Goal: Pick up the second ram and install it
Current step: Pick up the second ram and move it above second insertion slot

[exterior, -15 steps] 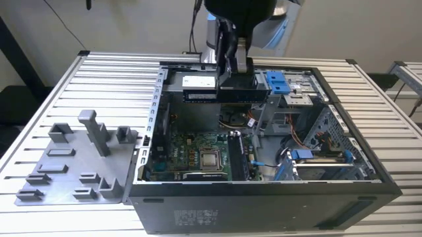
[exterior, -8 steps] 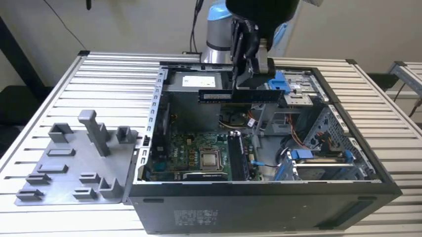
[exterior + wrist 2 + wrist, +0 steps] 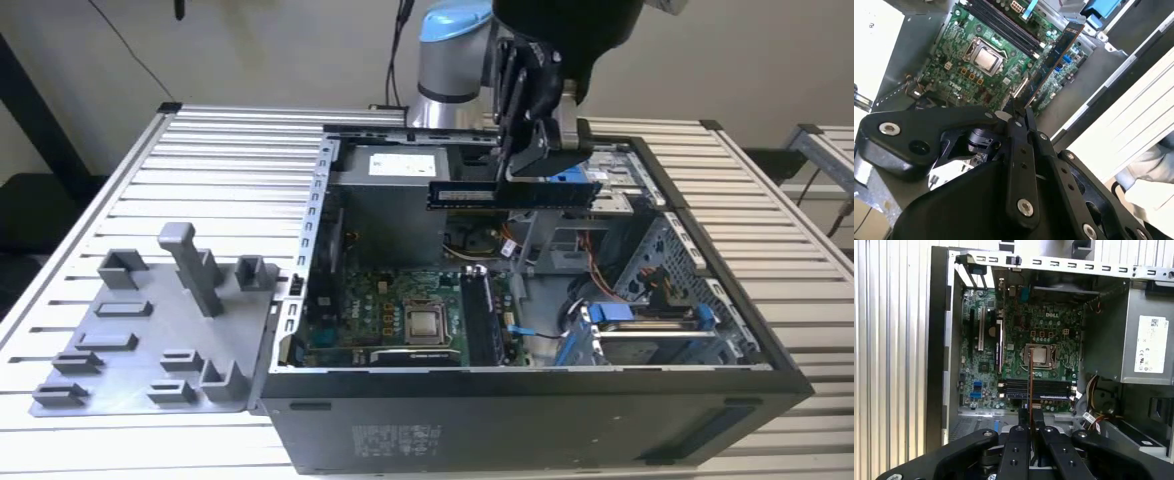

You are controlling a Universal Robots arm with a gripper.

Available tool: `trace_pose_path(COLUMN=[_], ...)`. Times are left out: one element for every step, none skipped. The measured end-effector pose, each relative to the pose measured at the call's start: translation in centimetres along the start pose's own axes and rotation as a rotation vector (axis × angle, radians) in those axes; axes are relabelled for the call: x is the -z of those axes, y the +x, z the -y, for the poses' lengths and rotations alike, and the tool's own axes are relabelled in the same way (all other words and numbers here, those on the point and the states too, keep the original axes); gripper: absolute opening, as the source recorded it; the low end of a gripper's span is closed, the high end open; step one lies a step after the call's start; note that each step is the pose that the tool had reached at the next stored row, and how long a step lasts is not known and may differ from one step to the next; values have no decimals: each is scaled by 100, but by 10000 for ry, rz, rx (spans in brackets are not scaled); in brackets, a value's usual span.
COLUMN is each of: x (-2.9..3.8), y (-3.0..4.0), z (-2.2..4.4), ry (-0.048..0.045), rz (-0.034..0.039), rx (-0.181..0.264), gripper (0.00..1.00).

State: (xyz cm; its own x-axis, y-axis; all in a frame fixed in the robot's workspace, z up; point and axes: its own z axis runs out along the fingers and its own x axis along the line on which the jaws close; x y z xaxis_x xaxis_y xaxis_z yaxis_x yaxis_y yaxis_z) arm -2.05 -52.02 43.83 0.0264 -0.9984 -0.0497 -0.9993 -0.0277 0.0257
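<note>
**A:** Where's the second ram (image 3: 511, 195) right now?

**B:** Clamped in the gripper (image 3: 531, 172), pinched along its top edge. It's level, in the upper middle of the exterior view, hanging over the open computer case (image 3: 534, 420) and touching nothing.

**A:** What could go wrong?

**B:** Mostly alignment, I'd say. In the first wrist view the stick appears edge-on above the motherboard (image 3: 984, 365), near the processor socket (image 3: 1040, 356) and across the memory slots (image 3: 1039, 389). Come down skewed and it could hit the board or jam in a slot. With such a narrow grip, side pressure might also twist it between the fingers.

**A:** Anything in the way?

**B:** Cables (image 3: 1090, 390) loop close to one end of the slots. The power supply (image 3: 400, 170) and the drive cage (image 3: 654, 330) crowd the opening from both sides. The grey fixture (image 3: 147, 340) sits on the table (image 3: 227, 150) at the exterior view's left, well apart.
</note>
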Motion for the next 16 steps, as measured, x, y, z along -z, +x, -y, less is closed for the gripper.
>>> trace_pose_path(x=[0,-1,-1,-2,-2,-2,-4,-4,-3,-2,-2,-1,-1,0,0,0], y=[0,0,0,0,0,0,-1,-4,-6,-6,-6,-7,-6,-6,-6,-6], z=[7,14,19,23,26,30,39,50,70,91,111,129,149,166,174,175], ry=[3,6,9,13,17,21,24,24,24,24,24,24,24,24,24,25], rz=[3,7,11,15,16,19,22,22,21,21,21,20,21,21,21,21], rx=[-52,-118,-185,-257,-338,-422,-467,-475,-476,-477,-477,-478,-479,-478,-478,-478], gripper=[14,14,14,14,14,14,14,14,14,14,14,14,14,14,14,14])
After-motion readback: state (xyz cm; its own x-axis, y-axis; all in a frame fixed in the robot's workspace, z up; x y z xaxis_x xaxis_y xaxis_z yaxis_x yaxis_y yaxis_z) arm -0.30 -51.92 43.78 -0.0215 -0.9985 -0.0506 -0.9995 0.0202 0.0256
